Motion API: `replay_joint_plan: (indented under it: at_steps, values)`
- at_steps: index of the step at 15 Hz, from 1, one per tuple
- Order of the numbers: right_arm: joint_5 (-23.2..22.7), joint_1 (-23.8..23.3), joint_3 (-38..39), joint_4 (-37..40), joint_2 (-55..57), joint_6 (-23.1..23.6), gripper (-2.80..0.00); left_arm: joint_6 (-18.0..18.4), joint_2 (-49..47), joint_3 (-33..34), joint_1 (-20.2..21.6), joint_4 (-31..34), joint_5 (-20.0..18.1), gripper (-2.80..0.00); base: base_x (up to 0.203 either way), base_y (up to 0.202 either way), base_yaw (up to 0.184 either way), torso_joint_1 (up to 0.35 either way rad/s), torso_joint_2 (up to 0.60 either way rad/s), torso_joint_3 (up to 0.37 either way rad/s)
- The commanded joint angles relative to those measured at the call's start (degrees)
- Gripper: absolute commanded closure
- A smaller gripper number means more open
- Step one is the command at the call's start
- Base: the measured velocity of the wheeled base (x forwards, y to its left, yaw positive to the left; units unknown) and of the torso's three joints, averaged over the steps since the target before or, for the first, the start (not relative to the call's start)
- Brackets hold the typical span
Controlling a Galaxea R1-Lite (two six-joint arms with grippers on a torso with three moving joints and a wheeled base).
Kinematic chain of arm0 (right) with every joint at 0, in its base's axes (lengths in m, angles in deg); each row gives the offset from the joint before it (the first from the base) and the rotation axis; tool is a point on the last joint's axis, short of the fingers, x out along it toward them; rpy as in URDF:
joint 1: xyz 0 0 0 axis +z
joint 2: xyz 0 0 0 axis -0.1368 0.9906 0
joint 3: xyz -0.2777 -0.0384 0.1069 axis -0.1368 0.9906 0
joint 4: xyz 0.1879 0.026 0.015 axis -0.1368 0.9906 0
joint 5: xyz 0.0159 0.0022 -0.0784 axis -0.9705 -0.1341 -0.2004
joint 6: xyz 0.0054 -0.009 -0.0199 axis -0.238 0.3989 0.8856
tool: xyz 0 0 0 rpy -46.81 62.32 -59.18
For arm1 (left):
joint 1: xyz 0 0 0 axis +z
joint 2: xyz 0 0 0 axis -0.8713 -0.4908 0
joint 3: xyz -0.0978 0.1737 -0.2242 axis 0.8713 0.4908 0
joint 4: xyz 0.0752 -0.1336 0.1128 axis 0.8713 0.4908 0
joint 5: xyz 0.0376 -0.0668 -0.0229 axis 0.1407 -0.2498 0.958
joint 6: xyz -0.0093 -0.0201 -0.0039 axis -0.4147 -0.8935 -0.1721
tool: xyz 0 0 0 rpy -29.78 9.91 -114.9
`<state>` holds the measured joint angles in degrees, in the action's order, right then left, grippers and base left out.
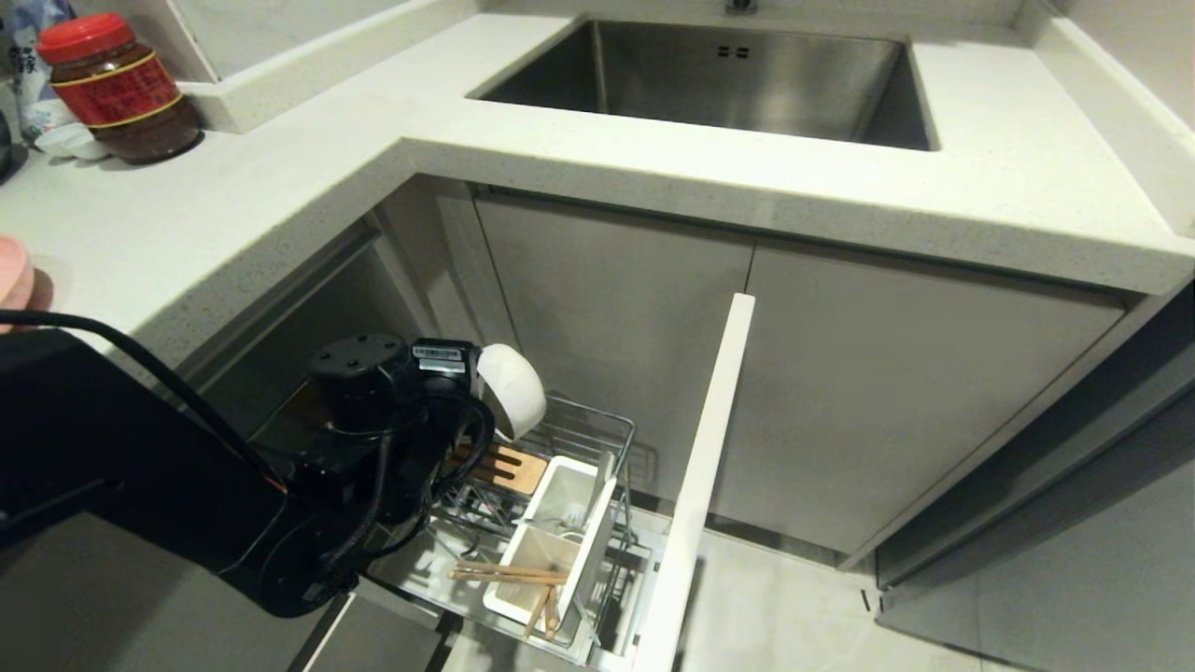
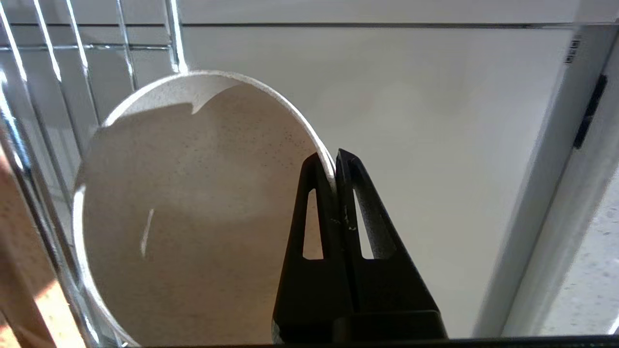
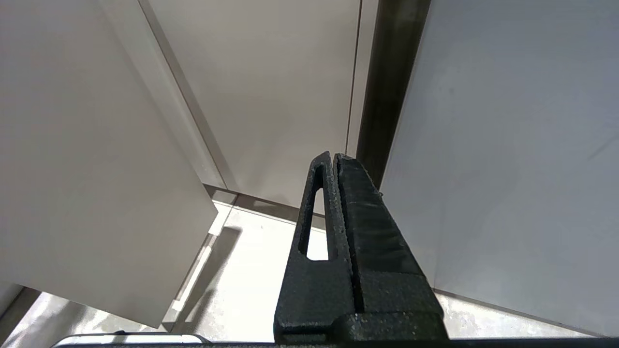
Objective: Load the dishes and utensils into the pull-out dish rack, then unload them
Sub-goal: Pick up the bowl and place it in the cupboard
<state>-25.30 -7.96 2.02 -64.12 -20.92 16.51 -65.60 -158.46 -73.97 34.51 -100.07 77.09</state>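
My left gripper is shut on the rim of the off-white bowl, one finger inside and one outside. In the head view the bowl hangs tilted on its side over the back of the pull-out dish rack, above its slotted wooden strip. Wooden chopsticks rest at the nearer white utensil cup. A pale-pink bowl peeks in at the counter's left edge. I cannot make out the fork. My right gripper is shut on nothing, parked low before cabinet doors.
The rack's white front panel stands pulled out to the right of the basket. Above it run the counter and the steel sink. A red-lidded jar stands at the back left. Closed cabinet doors lie to the right.
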Motion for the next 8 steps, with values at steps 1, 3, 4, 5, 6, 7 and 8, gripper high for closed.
replay_joint_plan:
  at_steps: [1, 3, 4, 5, 6, 7, 8]
  values:
    - [0.0, 0.01, 1.49, -0.04, 0.05, -0.02, 0.0, -0.52, -0.99, 0.35, 0.0, -0.23, 0.19, 0.0, 0.0, 0.0, 0.0, 0.0, 0.0, 0.0]
    - [-0.02, 0.01, 1.49, -0.04, 0.05, -0.02, 0.0, -0.52, -1.08, 0.35, 0.0, -0.23, 0.19, 0.0, 0.0, 0.0, 0.0, 0.0, 0.0, 0.0]
    - [-0.02, 0.01, 1.49, -0.04, 0.05, -0.02, 0.0, -0.52, -1.08, 0.35, 0.0, -0.23, 0.19, 0.0, 0.0, 0.0, 0.0, 0.0, 0.0, 0.0]
    - [-0.02, 0.01, 1.49, -0.04, 0.05, -0.02, 0.0, -0.52, -1.17, 0.35, 0.0, -0.14, 0.19, 0.0, 0.0, 0.0, 0.0, 0.0, 0.0, 0.0]
    - [-0.02, 0.01, 1.49, -0.04, 0.05, -0.02, 0.0, -0.52, -1.08, 0.35, 0.0, -0.14, 0.19, 0.0, 0.0, 0.0, 0.0, 0.0, 0.0, 0.0]
    - [0.05, 0.01, 1.55, -0.04, 0.05, -0.02, 0.0, -0.52, -1.08, 0.35, 0.0, -0.14, 0.19, 0.0, 0.0, 0.0, 0.0, 0.0, 0.0, 0.0]
    - [-0.02, 0.01, 1.49, -0.04, 0.05, -0.02, 0.0, -0.52, -1.08, 0.35, 0.0, -0.06, 0.19, 0.0, 0.0, 0.0, 0.0, 0.0, 0.0, 0.0]
